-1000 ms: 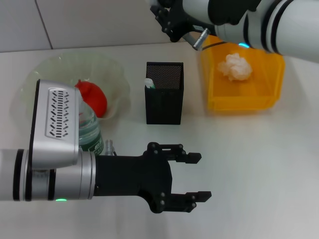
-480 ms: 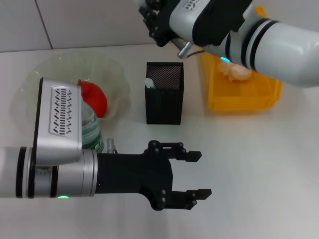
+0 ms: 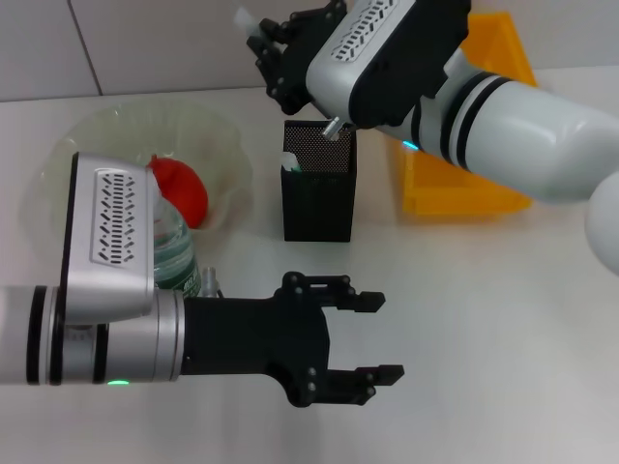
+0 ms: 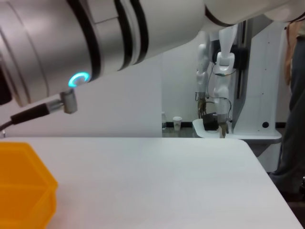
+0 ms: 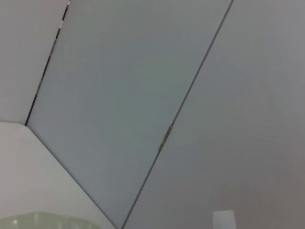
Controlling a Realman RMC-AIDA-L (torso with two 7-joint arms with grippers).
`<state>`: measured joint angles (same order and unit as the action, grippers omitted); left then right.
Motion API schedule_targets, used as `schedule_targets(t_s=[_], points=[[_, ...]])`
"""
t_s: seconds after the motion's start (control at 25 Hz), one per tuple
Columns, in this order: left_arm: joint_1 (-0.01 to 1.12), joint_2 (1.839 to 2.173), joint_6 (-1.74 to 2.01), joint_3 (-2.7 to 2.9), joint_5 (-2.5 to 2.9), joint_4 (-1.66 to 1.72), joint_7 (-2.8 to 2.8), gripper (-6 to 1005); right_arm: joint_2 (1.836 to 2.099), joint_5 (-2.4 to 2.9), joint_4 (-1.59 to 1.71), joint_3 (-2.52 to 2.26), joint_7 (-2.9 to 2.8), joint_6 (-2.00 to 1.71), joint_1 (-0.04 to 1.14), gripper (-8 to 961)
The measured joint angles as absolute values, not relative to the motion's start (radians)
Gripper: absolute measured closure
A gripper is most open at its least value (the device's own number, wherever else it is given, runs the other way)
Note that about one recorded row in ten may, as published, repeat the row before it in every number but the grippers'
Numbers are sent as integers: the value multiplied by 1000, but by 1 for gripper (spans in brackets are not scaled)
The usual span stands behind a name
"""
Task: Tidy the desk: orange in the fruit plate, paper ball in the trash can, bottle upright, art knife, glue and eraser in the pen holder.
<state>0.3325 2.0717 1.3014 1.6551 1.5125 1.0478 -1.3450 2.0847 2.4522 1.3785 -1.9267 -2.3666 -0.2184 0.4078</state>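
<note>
A white table (image 3: 503,319) sits in front of a pale tiled wall (image 3: 145,43). In the head view, the black pen holder (image 3: 318,184) stands in the middle of the table. A small white and green thing (image 3: 289,161) pokes up inside it at one corner. The yellow bin (image 3: 464,188) is to its right, but the big right arm (image 3: 484,106) covers most of it, so I cannot see inside. The right gripper (image 3: 274,53) is up above the pen holder, near the wall. It pinches a small white thing (image 3: 244,19) at its tip.

The green plate (image 3: 106,145) is on the left. The orange lies in it. The bottle (image 3: 174,253) stands just in front of the plate, and the left arm (image 3: 106,280) hides a lot of it. A small metal plug on the left arm shows just beside the bottle. The left gripper (image 3: 372,333) is low over the near part of the table, with its fingers (image 3: 360,301) spread wide and nothing between them.

The left wrist view looks along the table. It shows a corner of the bin (image 4: 24,186), the right arm above with a blue ring light (image 4: 77,80), and another robot stand (image 4: 221,86) far off in the room. The head view shows none of that stand.

The right wrist view shows mostly wall panels (image 5: 143,95), a bit of table, and the plate's rim (image 5: 47,222) at the edge.
</note>
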Motion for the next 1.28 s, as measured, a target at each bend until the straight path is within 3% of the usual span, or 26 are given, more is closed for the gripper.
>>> schedule_targets(t_s=[1.28], points=[[275,2065,1308,1611,1517,1017,-1322,302,2086,2445,1336,-1988,-2378,-135,368,822]])
